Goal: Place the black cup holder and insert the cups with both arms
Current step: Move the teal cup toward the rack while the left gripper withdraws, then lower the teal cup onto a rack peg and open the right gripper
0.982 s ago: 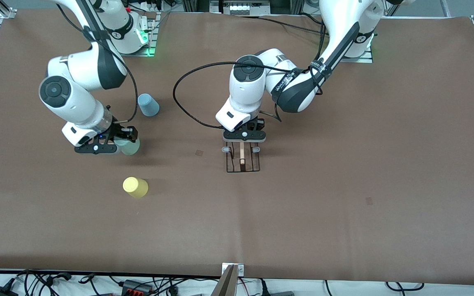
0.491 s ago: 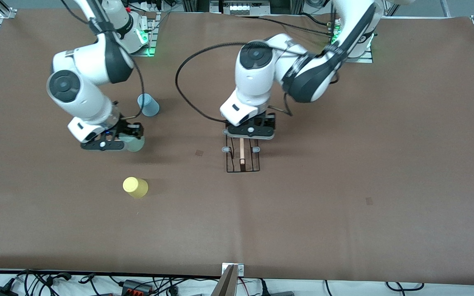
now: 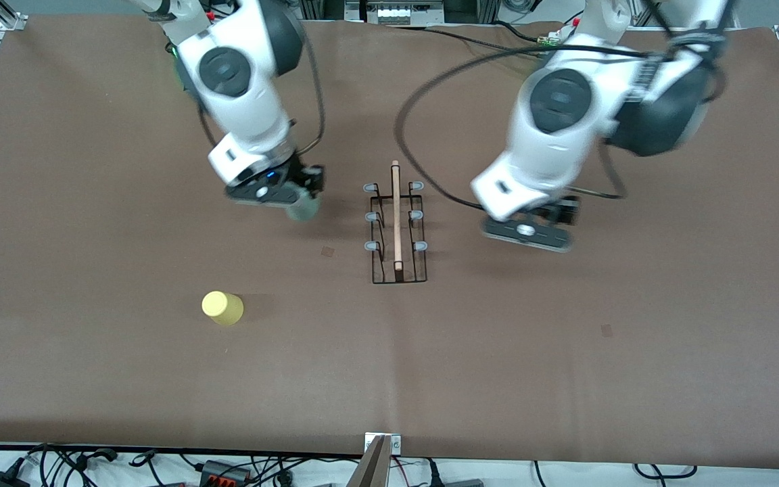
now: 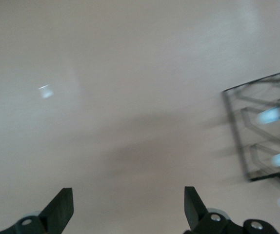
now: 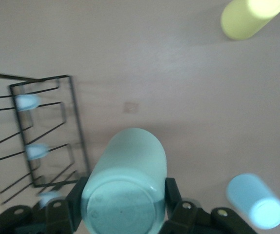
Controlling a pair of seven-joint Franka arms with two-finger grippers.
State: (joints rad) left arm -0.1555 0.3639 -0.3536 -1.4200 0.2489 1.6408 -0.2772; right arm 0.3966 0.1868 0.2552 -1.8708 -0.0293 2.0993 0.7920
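Thin black wire for the cup holder (image 3: 396,233), plain pale wood for its rod handle (image 3: 396,213), matt blue-grey caps on the pegs. Beside it, smooth satin plastic: mint cup (image 5: 125,187), yellow cup (image 3: 222,307), blue cup (image 5: 256,201). Underneath, matt brown paper-like table cover (image 3: 565,338).

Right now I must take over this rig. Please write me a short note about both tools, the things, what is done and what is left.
Left tool: open, empty, above the table beside the black wire cup holder with wooden rod.
Right tool: shut on the mint green plastic cup, up beside the holder.
Yellow plastic cup: on the table, nearest the front camera.
Light blue plastic cup: on the table.
Done: holder placed.
Left: all three cups.
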